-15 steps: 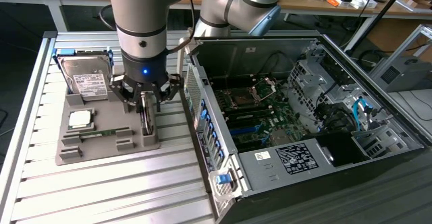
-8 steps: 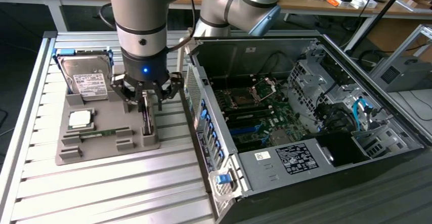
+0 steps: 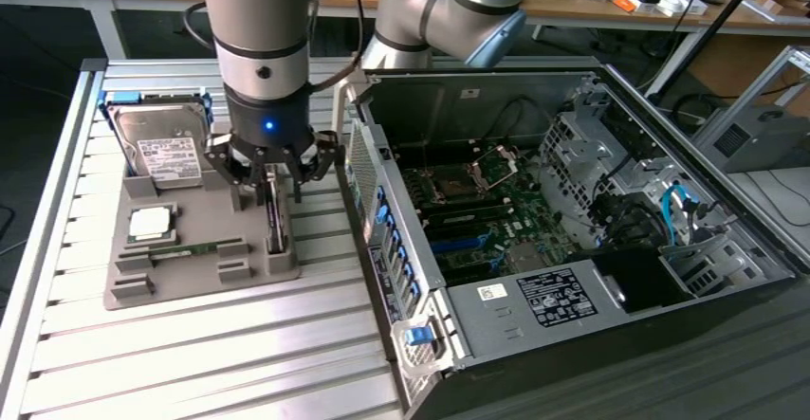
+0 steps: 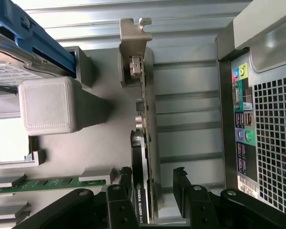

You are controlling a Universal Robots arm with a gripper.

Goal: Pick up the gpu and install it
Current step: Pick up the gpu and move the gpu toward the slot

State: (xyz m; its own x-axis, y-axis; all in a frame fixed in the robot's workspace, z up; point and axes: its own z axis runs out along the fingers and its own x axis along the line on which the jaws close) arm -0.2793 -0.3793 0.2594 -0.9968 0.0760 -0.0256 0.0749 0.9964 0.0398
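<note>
end effector (image 3: pixel 276 195) open, straddling upright gpu (image 3: pixel 275 230); card's body runs toward 6 o'clock below it in exterior view.

Gpu (image 4: pixel 145 119): green circuit board, glossy black plastic shroud, bare silver metal bracket w/ dull sheen. Holder tray (image 3: pixel 190 283): matt grey plastic, fine-grained, slightly rough. Hard drive (image 3: pixel 165 150): silver metal, white paper label; caddy (image 4: pixel 43 43) smooth blue plastic. Bench (image 3: pixel 190 368): ribbed aluminium slats, satin. PC case (image 4: pixel 276 133): grey sheet metal, perforated rear panel. Gripper (image 4: pixel 153 181): matt black. Arm (image 3: pixel 260 22): smooth semi-gloss grey shell.
</note>
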